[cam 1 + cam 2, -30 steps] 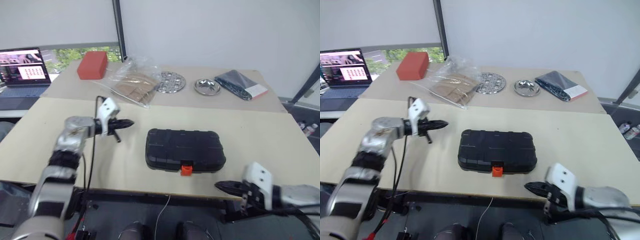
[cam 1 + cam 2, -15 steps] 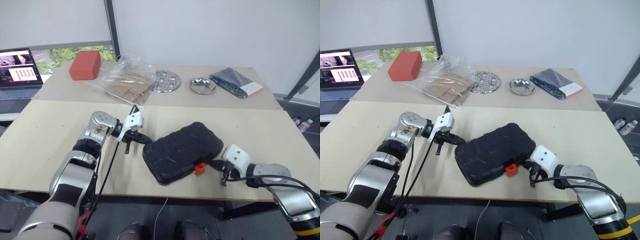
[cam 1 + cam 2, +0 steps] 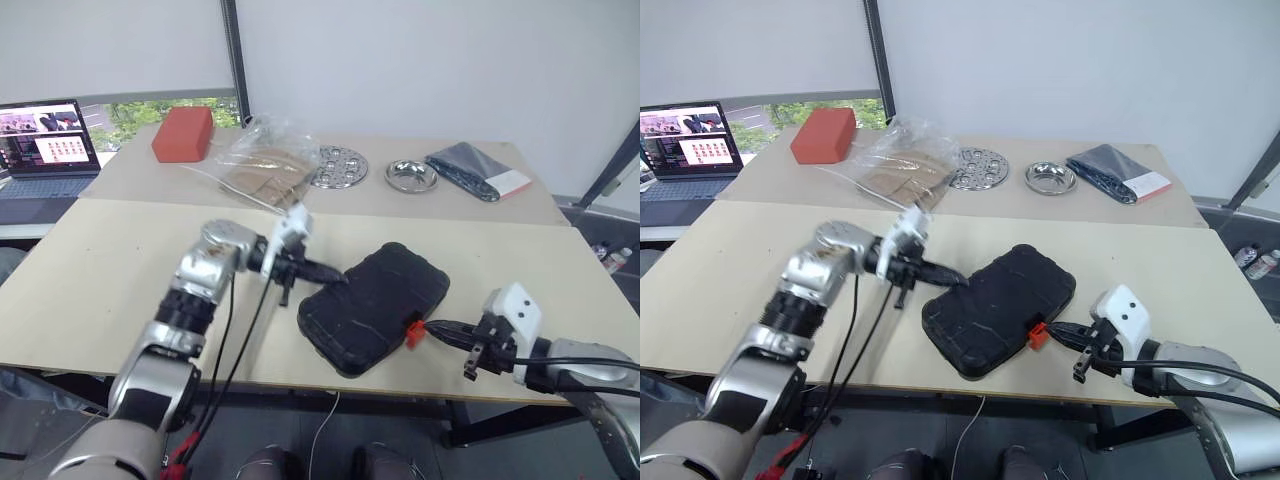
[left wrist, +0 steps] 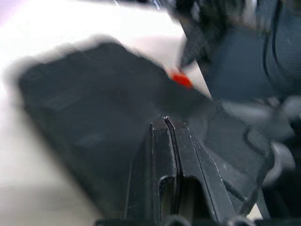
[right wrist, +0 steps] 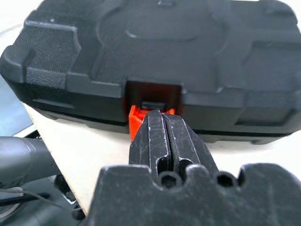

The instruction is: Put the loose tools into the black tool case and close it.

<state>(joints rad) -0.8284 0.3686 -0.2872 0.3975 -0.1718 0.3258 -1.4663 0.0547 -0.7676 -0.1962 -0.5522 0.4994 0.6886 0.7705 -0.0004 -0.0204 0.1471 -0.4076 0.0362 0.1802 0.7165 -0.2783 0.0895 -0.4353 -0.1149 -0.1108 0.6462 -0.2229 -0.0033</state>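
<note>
One closed case (image 3: 375, 305) sits skewed between two shut, empty grippers, left (image 3: 335, 277) and right (image 3: 432, 325), whose tip meets the latch (image 5: 141, 115).

No text, label, brand or number can be read anywhere. The laptop (image 3: 45, 140) at the far left shows a screen of small coloured tiles, too small to make out. The black tool case (image 3: 375, 305) bears only moulded ribs, with no lettering on its shell or its orange latch (image 5: 141, 115).
</note>
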